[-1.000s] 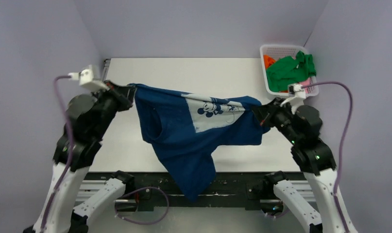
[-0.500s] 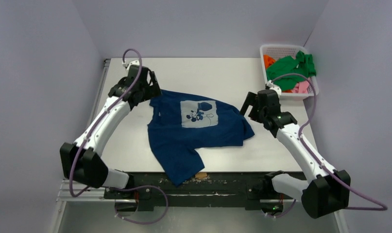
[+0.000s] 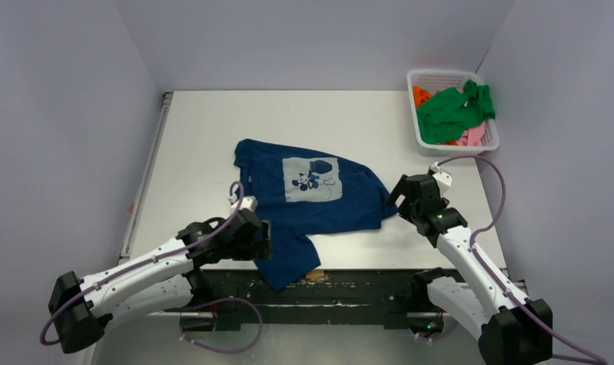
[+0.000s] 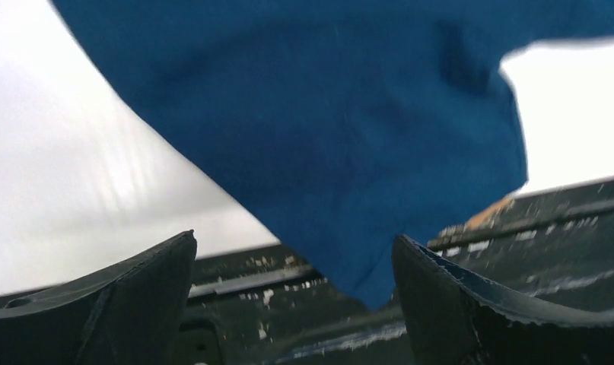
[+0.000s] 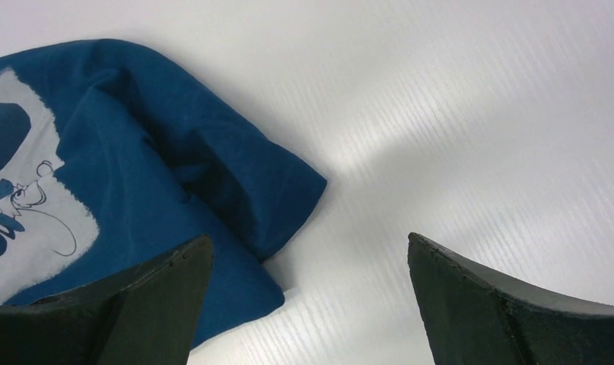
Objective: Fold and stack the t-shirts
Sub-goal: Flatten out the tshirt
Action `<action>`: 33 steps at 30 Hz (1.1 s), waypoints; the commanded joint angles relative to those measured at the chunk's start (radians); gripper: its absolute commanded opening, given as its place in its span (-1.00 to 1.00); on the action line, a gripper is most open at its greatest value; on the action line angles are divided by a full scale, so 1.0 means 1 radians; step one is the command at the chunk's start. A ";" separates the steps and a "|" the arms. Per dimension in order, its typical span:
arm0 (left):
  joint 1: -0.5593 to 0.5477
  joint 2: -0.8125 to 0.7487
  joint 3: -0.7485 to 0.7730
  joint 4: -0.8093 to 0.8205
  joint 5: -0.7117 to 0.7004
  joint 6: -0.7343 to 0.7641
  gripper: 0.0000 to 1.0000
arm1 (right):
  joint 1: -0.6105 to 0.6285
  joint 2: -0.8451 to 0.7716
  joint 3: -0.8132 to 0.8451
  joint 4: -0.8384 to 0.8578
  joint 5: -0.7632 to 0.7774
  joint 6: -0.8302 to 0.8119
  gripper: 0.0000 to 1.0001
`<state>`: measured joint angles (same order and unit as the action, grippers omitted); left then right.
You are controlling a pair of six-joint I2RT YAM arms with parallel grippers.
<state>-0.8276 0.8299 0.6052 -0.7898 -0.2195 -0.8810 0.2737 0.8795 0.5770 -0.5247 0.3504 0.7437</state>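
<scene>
At the centre of the table (image 3: pixel 205 129), the navy t-shirt (image 3: pixel 307 201) lies print-up but rumpled, sleeve spilling over the near edge at 6 o'clock. Left gripper (image 3: pixel 264 239) hovers at the shirt's 7 o'clock, jaws wide, holding nothing. Right gripper (image 3: pixel 399 196) sits at its 3 o'clock by the hem, likewise spread and empty. No fold yet, no stack begun. Up at 1 o'clock, the green shirt (image 3: pixel 456 110), orange shirt (image 3: pixel 420 96) and pink shirt (image 3: pixel 475 135) wait in the white basket (image 3: pixel 440 74).
</scene>
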 commanded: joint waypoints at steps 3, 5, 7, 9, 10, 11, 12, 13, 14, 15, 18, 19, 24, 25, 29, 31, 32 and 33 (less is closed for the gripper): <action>-0.314 0.135 0.028 0.003 -0.040 -0.200 0.86 | -0.004 0.051 -0.017 0.019 0.027 0.045 0.93; -0.387 0.242 0.083 -0.007 -0.068 -0.208 0.82 | -0.005 0.058 -0.025 0.028 0.021 0.045 0.93; -0.436 0.365 0.132 -0.014 -0.084 -0.211 0.77 | -0.004 0.062 -0.031 0.037 0.018 0.045 0.92; -0.466 0.461 0.164 -0.007 -0.077 -0.213 0.74 | -0.005 0.064 -0.031 0.043 0.018 0.044 0.92; -0.480 0.498 0.177 0.007 -0.066 -0.209 0.73 | -0.005 0.065 -0.031 0.045 0.019 0.043 0.91; -0.492 0.536 0.193 0.021 -0.055 -0.202 0.72 | -0.004 0.066 -0.031 0.048 0.020 0.044 0.91; -0.504 0.569 0.203 0.019 -0.054 -0.200 0.71 | -0.004 0.068 -0.030 0.049 0.020 0.043 0.91; -0.508 0.599 0.215 0.006 -0.060 -0.207 0.68 | -0.004 0.070 -0.029 0.048 0.019 0.040 0.91; -0.508 0.625 0.225 -0.008 -0.067 -0.214 0.64 | -0.004 0.070 -0.029 0.048 0.019 0.039 0.91; -0.508 0.647 0.231 -0.016 -0.070 -0.219 0.59 | -0.004 0.070 -0.030 0.048 0.019 0.037 0.91; -0.508 0.696 0.237 -0.034 -0.081 -0.241 0.32 | -0.006 0.065 -0.032 0.048 0.019 0.031 0.91; -0.508 0.707 0.241 -0.052 -0.092 -0.256 0.16 | -0.005 0.063 -0.032 0.048 0.018 0.030 0.90; -0.508 0.679 0.236 -0.078 -0.137 -0.284 -0.99 | -0.005 0.059 -0.035 0.051 0.012 0.024 0.89; -0.506 0.666 0.237 -0.093 -0.161 -0.295 -1.00 | -0.005 0.060 -0.035 0.050 0.012 0.022 0.89; -0.507 0.545 0.275 -0.257 -0.332 -0.388 -1.00 | -0.005 0.061 -0.040 0.043 0.010 0.028 0.87; -0.503 0.455 0.290 -0.312 -0.431 -0.417 -1.00 | -0.006 0.063 -0.049 0.056 -0.002 0.031 0.84; -0.494 0.408 0.297 -0.334 -0.479 -0.429 -1.00 | -0.005 0.068 -0.052 0.063 -0.012 0.032 0.83; -0.477 0.366 0.301 -0.348 -0.516 -0.428 -1.00 | -0.005 0.075 -0.056 0.072 -0.022 0.031 0.81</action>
<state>-1.3308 1.3678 0.8433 -0.9913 -0.4900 -1.2243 0.2737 0.9489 0.5426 -0.4934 0.3466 0.7662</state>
